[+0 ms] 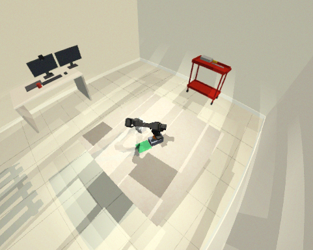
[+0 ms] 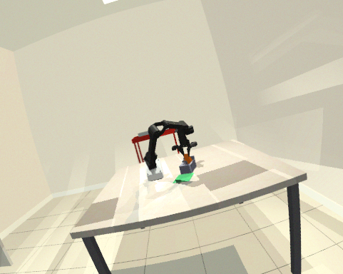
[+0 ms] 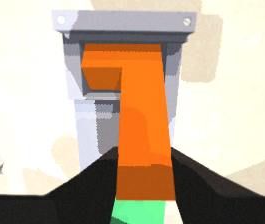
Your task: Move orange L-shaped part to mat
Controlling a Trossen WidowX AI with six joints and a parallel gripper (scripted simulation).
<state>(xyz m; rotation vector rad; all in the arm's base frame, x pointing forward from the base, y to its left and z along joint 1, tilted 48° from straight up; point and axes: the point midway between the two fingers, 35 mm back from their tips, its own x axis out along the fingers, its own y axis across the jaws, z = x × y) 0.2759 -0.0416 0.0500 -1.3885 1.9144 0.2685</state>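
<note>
From where I stand, nothing here carries writing I can read. The two dark monitors (image 1: 54,60) at the upper left of the top view are blank, and the red cart (image 1: 208,77) at the upper right shows no label. The grey tray (image 3: 125,30) bears no markings either.

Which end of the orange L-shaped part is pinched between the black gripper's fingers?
The plain straight end of the orange L-shaped part sits between the fingers of the black gripper; the end with the sideways foot is over the grey tray.
</note>
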